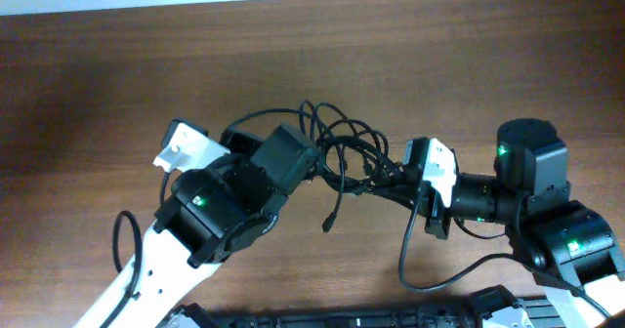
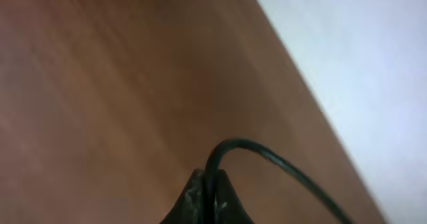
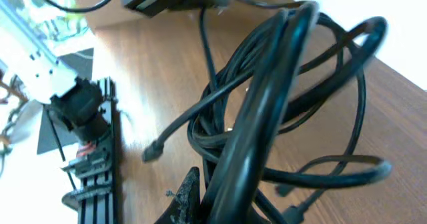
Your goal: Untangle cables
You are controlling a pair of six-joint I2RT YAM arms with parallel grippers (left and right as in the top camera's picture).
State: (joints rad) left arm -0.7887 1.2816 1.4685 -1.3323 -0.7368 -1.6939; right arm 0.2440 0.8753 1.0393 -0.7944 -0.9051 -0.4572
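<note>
Left fingers (image 2: 192,196) pinch one strand, right fingers (image 3: 185,197) clamp the thick bundle; the cables (image 1: 344,154) bunch between them, long axis running from one pair to the other, nearer the right

Nothing legible on show right now. The cables (image 1: 344,162) carry no readable print, and no lettering shows on the wooden table (image 1: 293,45) in any view.

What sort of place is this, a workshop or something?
Probably a robotics lab bench, though little of the room shows: two robot arms at a wooden table, the left gripper and right gripper each pinching a tangle of thin black cables.
</note>
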